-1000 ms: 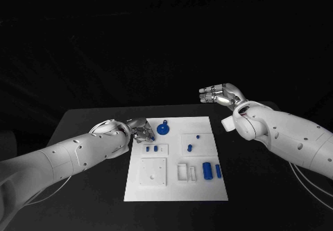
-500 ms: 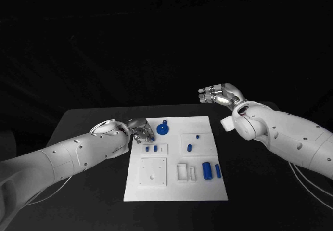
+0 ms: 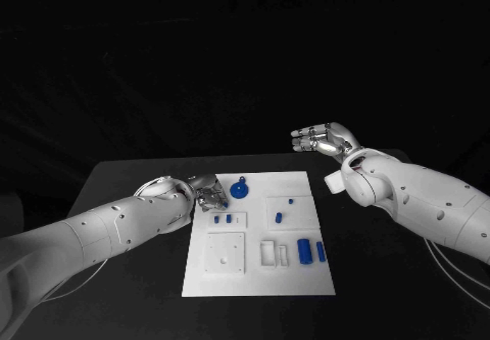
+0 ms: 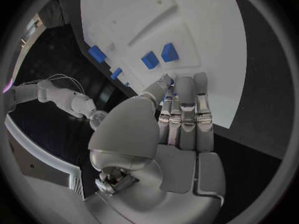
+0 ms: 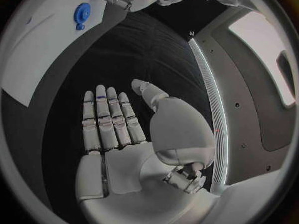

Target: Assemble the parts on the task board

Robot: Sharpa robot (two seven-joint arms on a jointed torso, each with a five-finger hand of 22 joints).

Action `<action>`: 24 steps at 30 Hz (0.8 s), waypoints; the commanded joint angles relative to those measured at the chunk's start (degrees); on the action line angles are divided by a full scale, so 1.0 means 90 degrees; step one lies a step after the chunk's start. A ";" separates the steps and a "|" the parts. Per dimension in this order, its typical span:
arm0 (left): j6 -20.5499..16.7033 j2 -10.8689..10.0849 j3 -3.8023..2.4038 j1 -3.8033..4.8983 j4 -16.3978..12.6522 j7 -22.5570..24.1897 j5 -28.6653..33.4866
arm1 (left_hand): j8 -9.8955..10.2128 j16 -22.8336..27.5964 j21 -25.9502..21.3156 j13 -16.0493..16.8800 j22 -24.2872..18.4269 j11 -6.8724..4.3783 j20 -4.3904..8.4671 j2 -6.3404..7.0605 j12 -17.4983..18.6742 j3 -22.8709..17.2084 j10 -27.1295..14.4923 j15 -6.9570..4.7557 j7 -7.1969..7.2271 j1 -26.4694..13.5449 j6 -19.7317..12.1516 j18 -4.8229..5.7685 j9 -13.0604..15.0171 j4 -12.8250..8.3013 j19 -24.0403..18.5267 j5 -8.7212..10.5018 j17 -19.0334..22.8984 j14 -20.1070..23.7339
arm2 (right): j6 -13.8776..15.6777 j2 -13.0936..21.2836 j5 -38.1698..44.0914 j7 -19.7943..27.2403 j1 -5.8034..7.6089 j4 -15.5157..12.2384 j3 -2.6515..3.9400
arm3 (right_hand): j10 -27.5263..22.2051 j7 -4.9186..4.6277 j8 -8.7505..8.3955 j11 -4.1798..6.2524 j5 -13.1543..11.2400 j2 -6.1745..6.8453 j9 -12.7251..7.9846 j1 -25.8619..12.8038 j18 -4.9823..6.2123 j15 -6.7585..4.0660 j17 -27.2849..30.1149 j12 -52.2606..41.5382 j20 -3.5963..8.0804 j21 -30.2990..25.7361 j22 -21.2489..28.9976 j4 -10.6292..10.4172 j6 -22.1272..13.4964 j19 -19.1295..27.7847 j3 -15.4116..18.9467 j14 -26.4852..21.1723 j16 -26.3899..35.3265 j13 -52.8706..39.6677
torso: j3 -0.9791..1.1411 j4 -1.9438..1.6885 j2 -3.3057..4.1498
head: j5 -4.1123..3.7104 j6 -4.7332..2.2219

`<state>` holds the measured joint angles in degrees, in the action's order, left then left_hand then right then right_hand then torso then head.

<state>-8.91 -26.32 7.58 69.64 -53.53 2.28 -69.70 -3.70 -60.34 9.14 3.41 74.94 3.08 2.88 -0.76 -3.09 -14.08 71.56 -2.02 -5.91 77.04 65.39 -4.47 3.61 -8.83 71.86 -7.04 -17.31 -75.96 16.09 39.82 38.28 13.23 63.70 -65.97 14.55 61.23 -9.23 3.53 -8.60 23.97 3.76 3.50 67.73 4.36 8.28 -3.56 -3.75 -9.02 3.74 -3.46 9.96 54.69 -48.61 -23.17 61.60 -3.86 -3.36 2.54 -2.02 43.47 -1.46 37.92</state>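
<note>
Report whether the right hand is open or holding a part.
Open. The right hand has flat, extended fingers with nothing in them, raised away from the task board.

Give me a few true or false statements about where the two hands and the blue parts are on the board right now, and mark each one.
1. The left hand is at the task board's far left corner. True.
2. The right hand rests on the board. False: it is raised beyond the table's far edge, holding nothing, fingers extended.
3. The round blue part lies at the far end of the board, beside the left hand. True.
4. The two blue cylinders lie on the board's left side. False: they lie on its right side, nearer the robot.
</note>
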 commanded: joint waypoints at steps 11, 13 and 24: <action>0.0309 0.0016 0.0008 -0.0014 -0.0060 -0.0278 -0.0093 | 0.0014 0.0069 -0.0061 -0.0005 0.0103 0.0037 -0.0001 -0.0057 -0.0026 0.0024 -0.0089 0.0024 0.0000 0.0026 -0.0035 -0.0003 0.0004 0.0026 0.0042 0.0055 0.0020 0.0004 | -0.0116 -0.0010 0.0044 0.0034 0.0000 -0.0001 0.0003 | -0.0036 -0.0016 -0.0012 -0.0004 0.0043 -0.0034 -0.0009 -0.0033 0.0041 0.0026 0.0009 0.0035 -0.0009 -0.0039 0.0010 0.0002 0.0012 0.0029 0.0024 -0.0030 0.0031 0.0008 | -0.0006 -0.0002 -0.0002 | -0.0013 -0.0001; 0.0314 0.0008 0.0008 -0.0015 -0.0073 -0.0316 -0.0111 | 0.0014 0.0072 -0.0063 -0.0005 0.0103 0.0036 -0.0001 -0.0057 -0.0025 0.0023 -0.0089 0.0024 0.0000 0.0028 -0.0037 -0.0004 0.0004 0.0026 0.0043 0.0057 0.0021 0.0003 | -0.0116 -0.0012 0.0044 0.0035 0.0000 0.0003 0.0003 | -0.0036 -0.0016 -0.0012 -0.0004 0.0043 -0.0034 -0.0009 -0.0033 0.0041 0.0026 0.0009 0.0035 -0.0009 -0.0039 0.0010 0.0002 0.0012 0.0029 0.0024 -0.0030 0.0031 0.0008 | -0.0009 -0.0005 -0.0003 | -0.0016 0.0006; 0.0111 -0.0031 0.0006 -0.0026 -0.0089 -0.0367 -0.0131 | 0.0024 0.0108 -0.0074 -0.0002 0.0113 -0.0001 0.0019 0.0092 -0.0026 -0.0004 0.0041 -0.0003 -0.0024 0.0110 -0.0508 -0.0014 -0.0009 -0.0077 0.0077 0.0060 0.0045 -0.0022 | -0.0124 -0.0016 0.0044 0.0036 0.0000 0.0012 0.0003 | -0.0036 -0.0016 -0.0012 -0.0004 0.0044 -0.0036 -0.0009 -0.0034 0.0041 0.0027 0.0009 0.0035 -0.0009 -0.0039 0.0010 0.0004 0.0010 0.0028 0.0025 -0.0030 0.0031 0.0008 | -0.0008 -0.0013 0.0002 | -0.0015 0.0005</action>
<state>-8.06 -26.65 7.67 69.40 -54.16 -0.52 -70.45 -3.50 -59.63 8.64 3.41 74.93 3.07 3.09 -0.25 -3.09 -14.10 71.56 -2.02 -6.15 78.01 61.20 -4.47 3.57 -9.33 72.07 -6.82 -16.99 -75.96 15.89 39.73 38.29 13.20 63.70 -65.84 14.55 61.23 -9.23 3.53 -8.60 24.14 3.76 3.50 67.73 4.36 8.28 -3.56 -3.75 -9.02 3.75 -3.46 9.96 54.70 -48.62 -23.17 61.60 -3.86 -3.36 2.43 -2.11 43.46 -1.64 37.99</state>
